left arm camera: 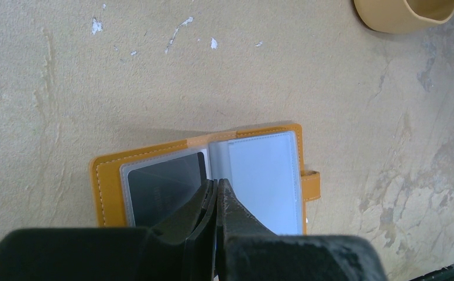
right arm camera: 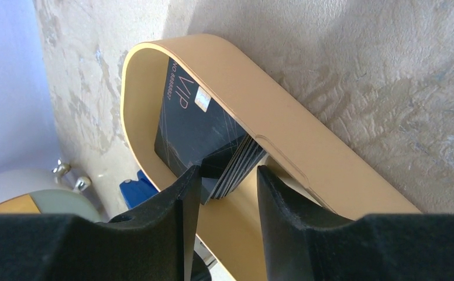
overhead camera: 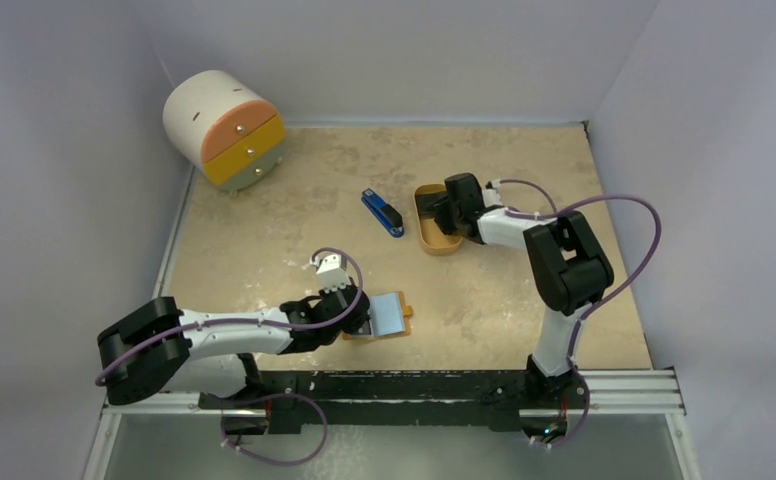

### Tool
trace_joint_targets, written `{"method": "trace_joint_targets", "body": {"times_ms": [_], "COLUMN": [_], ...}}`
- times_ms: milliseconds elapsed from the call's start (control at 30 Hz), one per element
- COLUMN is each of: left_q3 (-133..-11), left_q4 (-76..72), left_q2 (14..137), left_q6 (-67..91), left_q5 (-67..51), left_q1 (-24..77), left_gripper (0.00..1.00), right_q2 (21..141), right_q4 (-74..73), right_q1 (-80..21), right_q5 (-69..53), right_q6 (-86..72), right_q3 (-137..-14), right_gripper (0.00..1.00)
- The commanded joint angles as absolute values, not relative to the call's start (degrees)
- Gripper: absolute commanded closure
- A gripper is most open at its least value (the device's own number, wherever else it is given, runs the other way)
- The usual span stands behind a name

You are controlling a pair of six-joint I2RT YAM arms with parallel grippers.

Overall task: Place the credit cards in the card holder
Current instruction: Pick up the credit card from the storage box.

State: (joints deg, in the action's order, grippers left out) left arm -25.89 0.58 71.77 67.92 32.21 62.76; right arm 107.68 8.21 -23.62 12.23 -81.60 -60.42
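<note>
While orange card holder [left arm camera: 260,175] lies open, left pincer [left arm camera: 216,182] is closed, right pincer [right arm camera: 229,172] partly open.

On the tabletop [overhead camera: 264,230], an open card holder [overhead camera: 394,312] lies near the front edge, left of centre. The left end effector [left arm camera: 216,187] is over its fold. A card [left arm camera: 163,190] sits in its left pocket. A tray [overhead camera: 442,243] lies further back and to the right. A stack of cards [right arm camera: 195,126] lies inside it, straddled by the right end effector [right arm camera: 229,172]. A stapler [overhead camera: 382,212] lies just left of the tray. A drawer unit [overhead camera: 222,125] sits in the back left corner.
</note>
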Motion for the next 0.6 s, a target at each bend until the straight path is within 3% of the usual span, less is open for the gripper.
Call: {"method": "trace_joint_targets", "body": {"times_ms": [0,233,567], "left_q3": [-26.26,-26.1,-26.16], "left_q4": [-0.7,-0.7,-1.19], "left_q2": [71.61,71.54,72.15], "left_q6": [68.33,68.55,68.55], "left_q5": [33.49,33.53,33.17], "left_q1": [62.93,62.93,62.93], "left_gripper": [1.0,1.0,1.0], "right_q2": [107.58,106.7,104.3], "right_q4": [9.21,9.58,10.28], "right_q1": [-23.38,-23.38,-23.38], "right_q5": [12.5,12.47,12.74], "right_q6": [-81.87,-81.91,-82.04], "right_q3": [-59.3,-58.13,-55.81], "right_gripper": [0.59,0.68,0.72]}}
